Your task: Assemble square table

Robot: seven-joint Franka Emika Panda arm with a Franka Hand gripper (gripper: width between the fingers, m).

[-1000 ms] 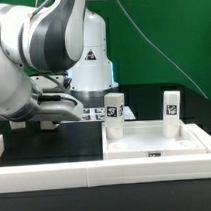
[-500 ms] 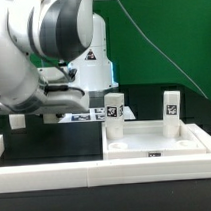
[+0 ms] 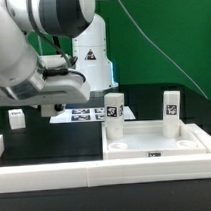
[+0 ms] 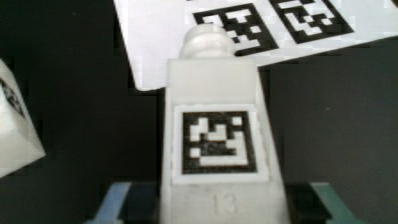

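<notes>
Black table [image 3: 55, 144], green backdrop [image 3: 165, 30] (leg [image 4: 214, 120] in jaws); marker board [image 3: 82, 115] flat

Exterior low, frontal — wrist close on leg [image 4: 217, 125].

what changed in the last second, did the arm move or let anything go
The arm swung upward, uncovering a leg block at the exterior view's left. The gripper keeps its hold on another leg; nothing was let go. The tabletop, the two upright legs and the marker board stayed put.
</notes>
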